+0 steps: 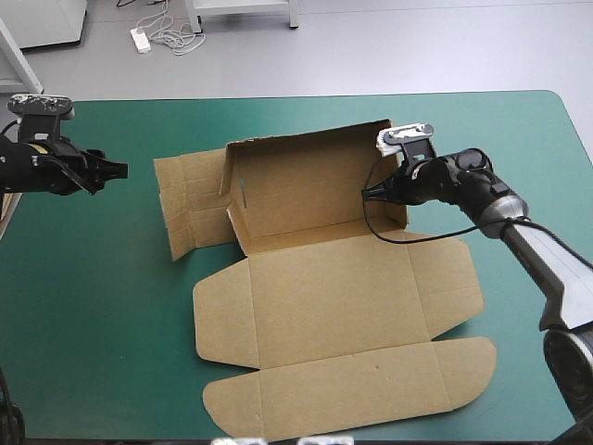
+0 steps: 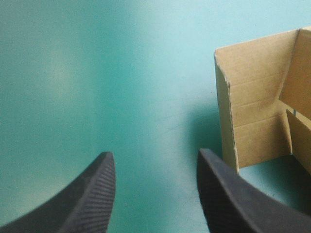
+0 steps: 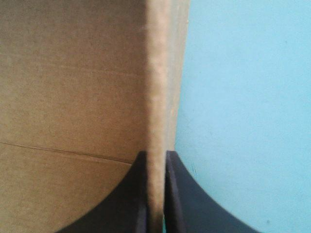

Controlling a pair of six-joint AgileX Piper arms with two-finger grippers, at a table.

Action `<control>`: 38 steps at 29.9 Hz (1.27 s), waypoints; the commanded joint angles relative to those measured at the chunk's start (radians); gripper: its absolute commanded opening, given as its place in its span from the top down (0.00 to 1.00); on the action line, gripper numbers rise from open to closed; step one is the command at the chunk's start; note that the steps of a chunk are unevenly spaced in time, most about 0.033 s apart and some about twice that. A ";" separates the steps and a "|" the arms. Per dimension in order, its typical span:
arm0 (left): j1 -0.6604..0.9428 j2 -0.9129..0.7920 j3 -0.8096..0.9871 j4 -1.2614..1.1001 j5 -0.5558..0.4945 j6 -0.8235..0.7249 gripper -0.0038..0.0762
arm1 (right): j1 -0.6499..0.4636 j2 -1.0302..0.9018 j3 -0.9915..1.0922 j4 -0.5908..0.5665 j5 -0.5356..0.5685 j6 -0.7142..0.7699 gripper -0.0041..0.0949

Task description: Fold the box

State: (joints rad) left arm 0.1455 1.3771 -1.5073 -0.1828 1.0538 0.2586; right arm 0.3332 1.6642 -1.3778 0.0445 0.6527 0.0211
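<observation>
The right tool (image 1: pixel 367 193) is pinched on the end of the raised wall of the box (image 1: pixel 334 278) on the tabletop (image 1: pixel 111 324), the wall's length running ahead of it toward the back of the table, the left tool (image 1: pixel 120 169), jaws apart, well clear.

We're in a robotics lab here: the left gripper (image 1: pixel 123 169) and right gripper (image 1: pixel 365 193) reach in from the frame's sides over a teal-green table (image 1: pixel 93 306). Bare grey floor (image 1: pixel 417 46) runs across the top, with a white power strip (image 1: pixel 141 40) and loose cables (image 1: pixel 171 32) upper left.
</observation>
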 commanded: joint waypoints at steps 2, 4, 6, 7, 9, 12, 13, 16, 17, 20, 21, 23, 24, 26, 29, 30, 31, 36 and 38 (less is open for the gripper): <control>0.002 -0.031 -0.026 -0.021 -0.054 0.000 0.49 | 0.000 -0.045 -0.153 -0.009 0.112 -0.005 0.98; 0.002 -0.031 -0.026 -0.021 -0.061 -0.002 0.49 | 0.000 -0.045 -0.223 -0.009 0.202 0.009 0.98; 0.002 -0.031 -0.026 -0.021 -0.068 -0.002 0.49 | 0.000 -0.045 -0.283 -0.009 0.271 0.014 0.98; 0.002 -0.031 -0.026 -0.021 -0.070 -0.002 0.49 | 0.000 -0.044 -0.313 -0.009 0.303 0.016 0.98; 0.002 -0.031 -0.026 -0.021 -0.070 -0.002 0.49 | 0.000 -0.039 -0.363 -0.009 0.362 0.026 0.98; 0.002 -0.031 -0.026 -0.021 -0.070 -0.002 0.49 | 0.000 -0.022 -0.434 -0.009 0.473 0.038 0.98; 0.002 -0.031 -0.026 -0.023 -0.070 -0.002 0.49 | 0.000 -0.006 -0.452 -0.010 0.516 0.043 0.98; 0.002 -0.031 -0.026 -0.029 -0.070 -0.002 0.49 | 0.000 0.036 -0.479 -0.005 0.595 0.055 0.98; 0.002 -0.031 -0.026 -0.032 -0.070 -0.002 0.49 | 0.000 0.047 -0.479 -0.005 0.595 0.062 0.98; 0.002 -0.031 -0.026 -0.039 -0.068 -0.002 0.49 | 0.000 0.081 -0.479 -0.007 0.595 0.086 0.98; 0.002 -0.031 -0.026 -0.039 -0.068 -0.002 0.49 | 0.000 0.090 -0.479 -0.007 0.595 0.086 0.98; 0.002 -0.031 -0.026 -0.045 -0.068 -0.002 0.49 | 0.000 0.119 -0.479 -0.007 0.595 0.102 0.98; 0.002 -0.031 -0.026 -0.050 -0.068 -0.002 0.49 | -0.004 0.132 -0.479 -0.007 0.595 0.110 0.98; 0.002 -0.031 -0.026 -0.066 -0.068 -0.002 0.49 | -0.019 0.164 -0.479 0.014 0.595 0.125 0.98; 0.002 -0.031 -0.026 -0.069 -0.068 -0.002 0.49 | -0.051 0.209 -0.479 0.071 0.595 0.136 0.98; 0.002 -0.031 -0.026 -0.071 -0.068 -0.002 0.49 | -0.062 0.220 -0.479 0.092 0.595 0.140 0.98; 0.002 -0.031 -0.026 -0.071 -0.068 -0.002 0.49 | -0.075 0.235 -0.479 0.122 0.595 0.143 0.98; 0.002 -0.031 -0.026 -0.071 -0.068 -0.002 0.49 | -0.087 0.264 -0.477 0.138 0.595 0.143 0.98; 0.002 -0.031 -0.026 -0.071 -0.068 -0.002 0.49 | -0.087 0.275 -0.477 0.119 0.595 0.143 0.97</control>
State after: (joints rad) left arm 0.1455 1.3771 -1.5073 -0.2300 1.0380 0.2586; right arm 0.2501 1.9740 -1.8265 0.1593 1.2440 0.1641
